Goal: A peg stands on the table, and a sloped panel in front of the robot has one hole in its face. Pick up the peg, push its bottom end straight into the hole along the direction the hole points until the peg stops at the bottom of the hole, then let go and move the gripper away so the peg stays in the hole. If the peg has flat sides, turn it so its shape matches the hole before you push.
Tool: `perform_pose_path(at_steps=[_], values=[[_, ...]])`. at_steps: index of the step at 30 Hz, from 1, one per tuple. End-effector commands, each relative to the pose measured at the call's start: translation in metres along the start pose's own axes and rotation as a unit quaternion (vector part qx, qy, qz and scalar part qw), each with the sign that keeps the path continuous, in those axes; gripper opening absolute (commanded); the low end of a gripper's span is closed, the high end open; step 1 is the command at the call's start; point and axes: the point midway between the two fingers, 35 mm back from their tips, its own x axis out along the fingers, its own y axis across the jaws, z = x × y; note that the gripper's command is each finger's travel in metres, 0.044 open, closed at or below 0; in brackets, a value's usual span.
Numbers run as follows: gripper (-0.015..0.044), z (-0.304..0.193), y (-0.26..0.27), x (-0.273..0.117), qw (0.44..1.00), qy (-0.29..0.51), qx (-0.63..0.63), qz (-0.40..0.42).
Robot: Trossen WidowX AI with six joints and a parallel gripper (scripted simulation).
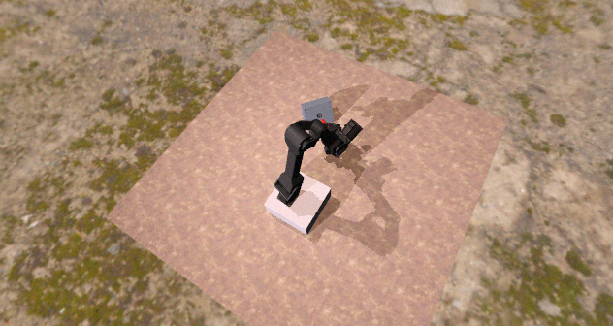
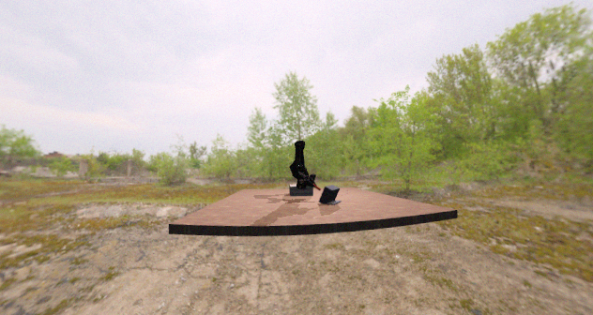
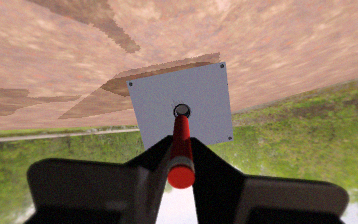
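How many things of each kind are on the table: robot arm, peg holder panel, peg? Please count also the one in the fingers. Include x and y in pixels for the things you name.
Robot arm (image 1: 294,162) (image 2: 298,161): 1
Sloped panel (image 1: 312,108) (image 2: 328,195) (image 3: 155,102): 1
Red peg (image 1: 323,121) (image 2: 317,187) (image 3: 181,176): 1
Total: 3

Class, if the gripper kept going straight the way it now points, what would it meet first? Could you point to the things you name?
Probably the sloped panel (image 1: 311,108) (image 2: 328,194) (image 3: 202,90), at or near its hole (image 1: 319,115) (image 3: 182,110), with the red peg (image 1: 323,121) (image 2: 317,187) (image 3: 182,142) leading; exact alignment is unclear.

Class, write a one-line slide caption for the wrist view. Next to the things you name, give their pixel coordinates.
The gripper (image 3: 181,141) grips a red peg (image 3: 182,135), pointing it toward the hole (image 3: 182,110) in the grey panel (image 3: 205,95).
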Motion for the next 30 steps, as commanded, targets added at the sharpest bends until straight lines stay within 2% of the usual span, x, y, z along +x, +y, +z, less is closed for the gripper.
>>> perform_pose_path(at_steps=[1, 30], values=[[0.0000, 0.001, -0.001, 0.004, 1.000, 0.005, 0.003, -0.004], [0.0000, 0.000, -0.001, 0.022, 1.000, 0.028, -0.006, -0.003]])
